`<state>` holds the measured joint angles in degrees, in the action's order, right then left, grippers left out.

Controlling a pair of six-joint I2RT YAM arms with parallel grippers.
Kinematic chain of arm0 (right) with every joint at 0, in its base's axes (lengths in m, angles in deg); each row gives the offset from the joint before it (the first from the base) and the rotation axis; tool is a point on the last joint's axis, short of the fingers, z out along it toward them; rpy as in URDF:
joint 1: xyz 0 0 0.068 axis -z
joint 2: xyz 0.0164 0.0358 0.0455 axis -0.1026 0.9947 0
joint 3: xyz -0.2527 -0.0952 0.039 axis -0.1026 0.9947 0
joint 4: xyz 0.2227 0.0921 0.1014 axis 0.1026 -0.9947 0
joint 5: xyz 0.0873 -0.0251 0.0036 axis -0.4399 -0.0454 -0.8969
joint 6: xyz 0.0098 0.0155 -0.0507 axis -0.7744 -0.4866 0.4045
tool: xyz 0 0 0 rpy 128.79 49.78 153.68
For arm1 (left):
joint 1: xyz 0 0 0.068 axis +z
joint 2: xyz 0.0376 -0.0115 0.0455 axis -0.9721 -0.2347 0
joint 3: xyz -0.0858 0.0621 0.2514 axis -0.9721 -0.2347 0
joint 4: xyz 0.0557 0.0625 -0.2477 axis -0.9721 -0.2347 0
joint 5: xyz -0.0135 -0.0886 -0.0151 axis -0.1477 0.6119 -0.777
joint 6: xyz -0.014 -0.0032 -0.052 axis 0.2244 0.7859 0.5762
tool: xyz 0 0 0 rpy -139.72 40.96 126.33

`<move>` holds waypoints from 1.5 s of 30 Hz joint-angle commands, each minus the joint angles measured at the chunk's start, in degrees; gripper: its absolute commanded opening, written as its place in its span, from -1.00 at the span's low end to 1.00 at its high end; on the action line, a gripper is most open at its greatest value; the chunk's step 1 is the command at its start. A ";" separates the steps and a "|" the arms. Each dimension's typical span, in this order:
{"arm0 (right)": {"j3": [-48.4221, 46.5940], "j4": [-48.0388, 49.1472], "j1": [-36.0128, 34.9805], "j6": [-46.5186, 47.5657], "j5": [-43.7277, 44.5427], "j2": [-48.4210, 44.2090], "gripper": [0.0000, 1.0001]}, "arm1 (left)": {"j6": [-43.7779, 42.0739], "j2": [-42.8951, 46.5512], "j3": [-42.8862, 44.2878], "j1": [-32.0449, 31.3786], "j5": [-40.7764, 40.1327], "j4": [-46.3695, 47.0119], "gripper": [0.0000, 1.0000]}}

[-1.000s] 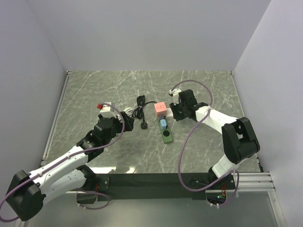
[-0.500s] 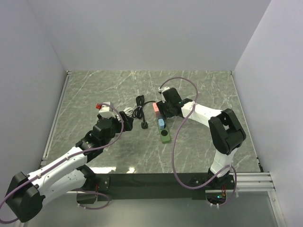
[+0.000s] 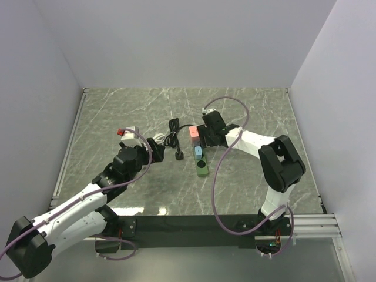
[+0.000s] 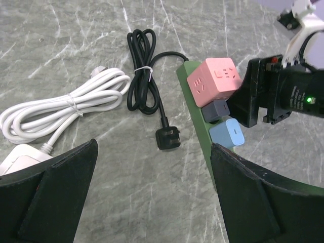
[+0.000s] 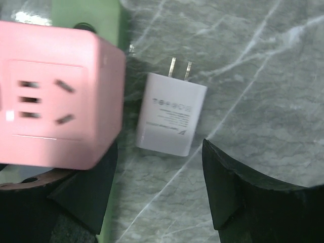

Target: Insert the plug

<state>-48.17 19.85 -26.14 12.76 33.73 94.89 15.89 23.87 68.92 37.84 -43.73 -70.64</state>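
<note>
Loose white charger plug [image 5: 171,120] just beside the green power strip [image 5: 86,15]
I see it lying flat between my right gripper [image 5: 159,152]'s spread fingers, unheld; my left gripper [image 4: 154,169], also apart and empty, faces the strip.

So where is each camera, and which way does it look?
Top external: high behind the arm bases, looking down on the table; left arm and right arm both show.
Left wrist: on the left arm, facing forward and down at the black plug and white cable; the open left tool frames the bottom corners.
Right wrist: on the right arm, facing down at the white charger; the open right tool frames the bottom.
Shared: all three see the pink cube on the green power strip.
</note>
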 commanded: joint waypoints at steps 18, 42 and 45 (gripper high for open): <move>1.40 7.99 1.71 -8.06 1.03 0.22 0.47 | -0.66 1.63 0.39 0.18 -0.40 0.96 0.99; 7.35 9.39 3.91 -9.91 5.95 -1.26 -0.38 | -0.75 1.01 0.31 0.18 0.12 1.40 0.99; 12.00 9.92 3.73 -8.77 3.76 -6.44 -0.44 | -1.10 0.66 0.22 0.18 0.74 2.27 0.99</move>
<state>-40.06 28.25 -22.34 2.93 37.58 94.68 15.89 24.41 68.89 37.88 -43.60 -70.59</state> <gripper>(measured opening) 0.568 0.994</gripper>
